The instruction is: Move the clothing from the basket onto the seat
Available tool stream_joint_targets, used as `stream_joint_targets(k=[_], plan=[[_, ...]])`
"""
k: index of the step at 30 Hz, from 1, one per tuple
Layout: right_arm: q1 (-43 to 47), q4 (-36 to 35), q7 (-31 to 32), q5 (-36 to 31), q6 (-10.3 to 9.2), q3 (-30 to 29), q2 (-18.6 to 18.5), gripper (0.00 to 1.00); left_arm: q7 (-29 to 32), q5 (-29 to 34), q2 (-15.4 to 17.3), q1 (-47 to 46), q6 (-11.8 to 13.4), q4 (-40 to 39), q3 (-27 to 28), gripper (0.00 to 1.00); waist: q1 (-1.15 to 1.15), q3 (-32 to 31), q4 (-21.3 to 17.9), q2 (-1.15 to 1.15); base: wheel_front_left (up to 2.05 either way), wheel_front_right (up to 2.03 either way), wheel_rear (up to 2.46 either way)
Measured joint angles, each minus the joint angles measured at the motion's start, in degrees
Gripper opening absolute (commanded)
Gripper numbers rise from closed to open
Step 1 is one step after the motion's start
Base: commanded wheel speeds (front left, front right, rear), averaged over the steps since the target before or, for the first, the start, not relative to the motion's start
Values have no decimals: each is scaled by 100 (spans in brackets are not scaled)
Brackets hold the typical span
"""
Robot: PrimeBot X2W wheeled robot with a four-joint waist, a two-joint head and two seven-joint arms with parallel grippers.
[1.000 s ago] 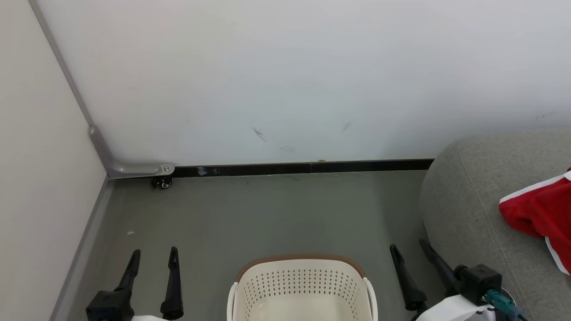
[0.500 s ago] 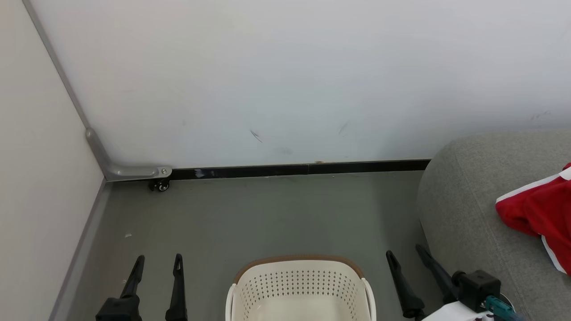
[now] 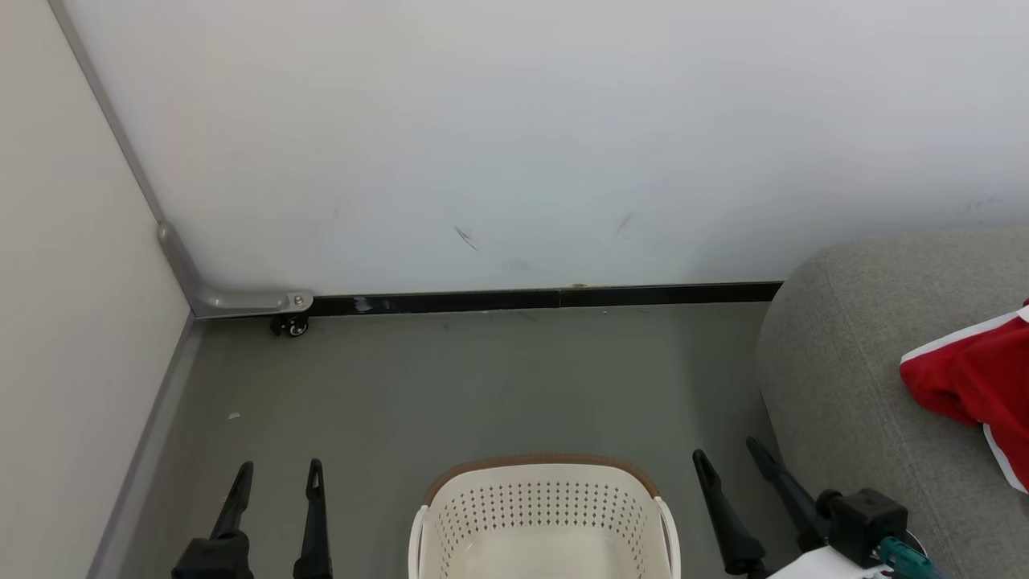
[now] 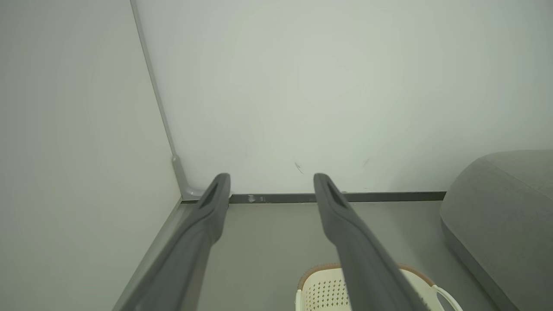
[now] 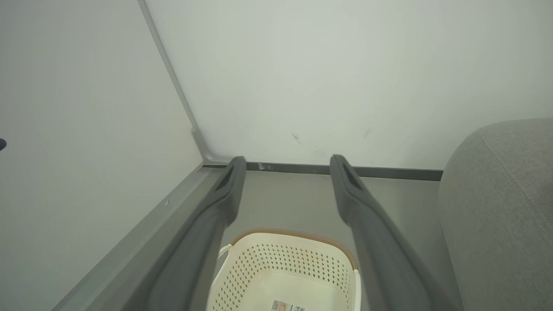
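The basket [image 3: 540,508] stands on the floor [image 3: 482,386] at the bottom middle of the head view, between the two end effectors. Its brown rim is turned toward the wall [image 3: 514,145]. Only its far half shows there. The inside that can be seen is bare cream plastic with rows of holes. In the right wrist view the basket [image 5: 285,259] shows a label [image 5: 288,306] on its bottom and no cloth around it. The left wrist view catches just the basket's [image 4: 322,290] far rim.

The clothing [image 3: 969,374], red with white trim, lies on the seat [image 3: 844,378] at the right edge of the head view, cut off by the frame and well apart from the basket. The seat stands just right of the basket, with a strip of floor between them.

The left end effector [image 3: 280,466] hangs left of the basket with jaws spread wide and nothing between them; its own view [image 4: 272,178] shows the same. The right end effector [image 3: 726,449] hangs between basket and seat, also wide open and empty, as in its own view [image 5: 288,160].

Compared with a second ago, the whole head view has shifted slightly, so the camera moved. Basket, seat and clothing lie as before relative to each other. Both end effectors sit at about the same height as before, with the same spread.
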Motion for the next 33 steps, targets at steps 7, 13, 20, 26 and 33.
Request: stream_joint_targets(k=[7,13,20,26,33], plan=[[49,-138,58,0,0,-7,0,100,0,0,-2,0,0,11,-14,100,0,37,-6,0,0,0,0],[55,-266,109,0,0,-16,0,100,0,1,-5,-1,0,33,-22,100,0,60,-7,0,0,0,0],[90,-339,176,0,0,-52,1,100,0,25,-5,-2,31,57,-29,100,0,80,-6,0,0,0,0],[177,-436,223,0,0,-81,1,100,0,98,-19,-6,43,67,-41,100,0,95,-8,0,0,0,0],[181,-498,280,0,0,-99,3,100,0,100,-49,-8,76,76,-51,100,0,107,-9,0,0,0,0]])
